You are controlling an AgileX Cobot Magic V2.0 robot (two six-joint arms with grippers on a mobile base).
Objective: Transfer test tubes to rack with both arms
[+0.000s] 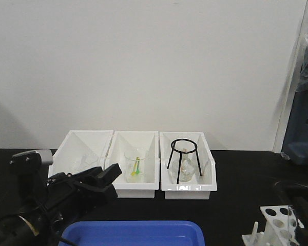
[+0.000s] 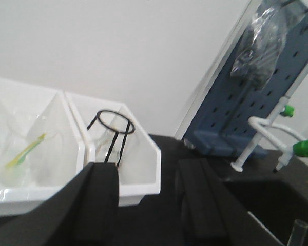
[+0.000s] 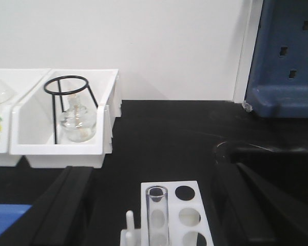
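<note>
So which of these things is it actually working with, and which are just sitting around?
Part of the job:
- test tube, standing in the rack
- rack, white, with round holes
- left hand and right hand, both open and empty

Just lying about:
- three white bins
- black wire stand over a flask
- blue tray
- blue pegboard

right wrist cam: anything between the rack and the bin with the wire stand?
Nothing. In the right wrist view only bare black tabletop separates the rack from that bin.
</note>
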